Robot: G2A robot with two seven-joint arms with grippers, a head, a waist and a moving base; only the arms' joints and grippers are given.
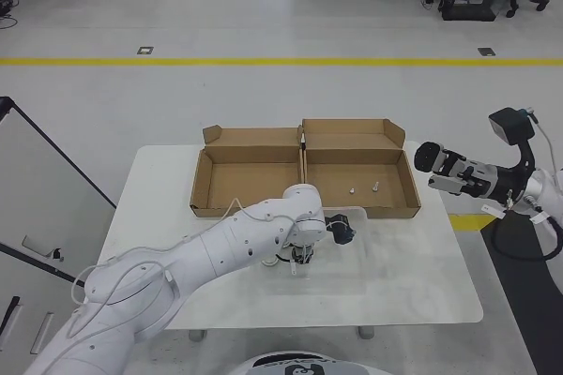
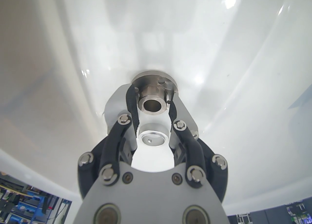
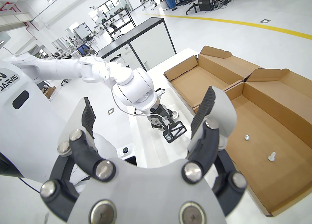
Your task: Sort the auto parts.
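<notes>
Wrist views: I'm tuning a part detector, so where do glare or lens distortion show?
Left wrist view: bright glare spots on the glossy white tray, whose edges bow with lens distortion; the metal bushing in the left end effector carries only small highlights. Right wrist view: the yellow floor line curves likewise.

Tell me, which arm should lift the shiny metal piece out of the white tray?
Left. The left claw is part open around the metal piece inside the tray. The right claw hangs open, off beyond the cardboard boxes.
</notes>
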